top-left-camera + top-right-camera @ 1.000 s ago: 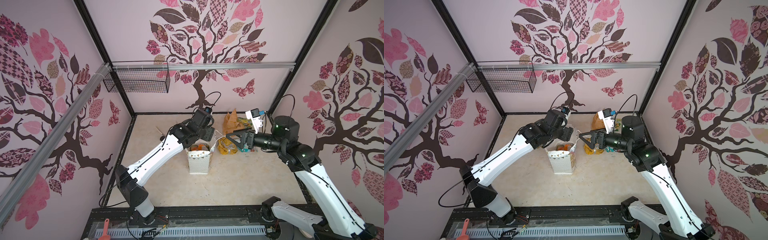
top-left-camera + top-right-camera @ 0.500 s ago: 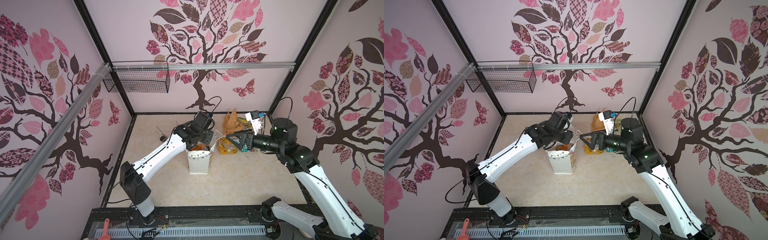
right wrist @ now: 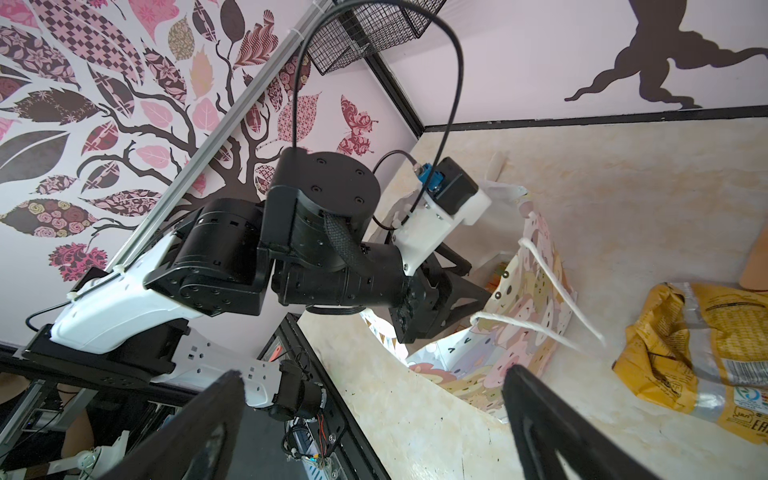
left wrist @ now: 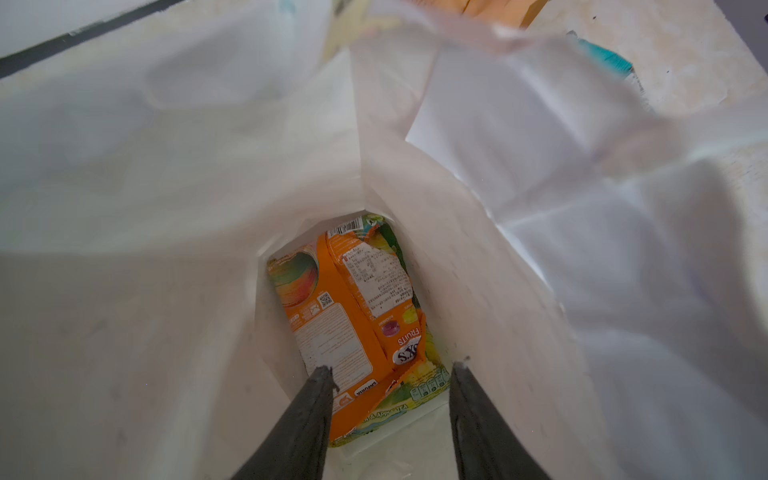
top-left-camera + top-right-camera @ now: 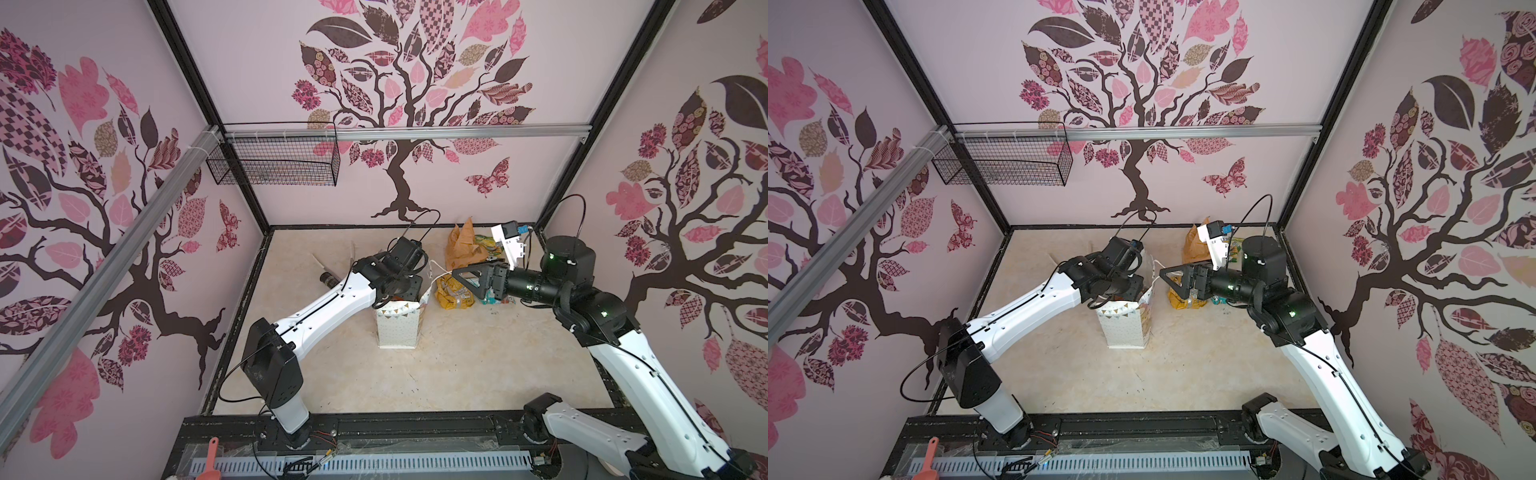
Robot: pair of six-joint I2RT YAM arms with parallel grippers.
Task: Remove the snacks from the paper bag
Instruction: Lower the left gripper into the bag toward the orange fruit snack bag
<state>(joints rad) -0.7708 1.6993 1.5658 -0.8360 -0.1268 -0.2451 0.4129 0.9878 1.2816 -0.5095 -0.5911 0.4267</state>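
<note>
the left gripper (image 4: 390,370) reaches into the upright paper bag (image 5: 397,330), jaws half apart above an orange snack (image 4: 353,324) lying on the bag's bottom. the right gripper (image 5: 459,275) hovers wide open and empty just beside the bag's rim.

Beige marbled table (image 5: 478,374), black strip along its edges. Approx. mid-table the white dotted paper bag (image 5: 397,332) stands upright. Just right of it in a top view lies a mustard-yellow packet (image 5: 453,293), with a teal packet (image 5: 496,298) beside that, partly hidden. Farther back: crumpled tan-brown paper (image 5: 461,245), a green-and-yellow packet (image 5: 484,242) just beside it. Back left of the bag is a small dark cylinder (image 5: 328,279), too small to ID.
</note>
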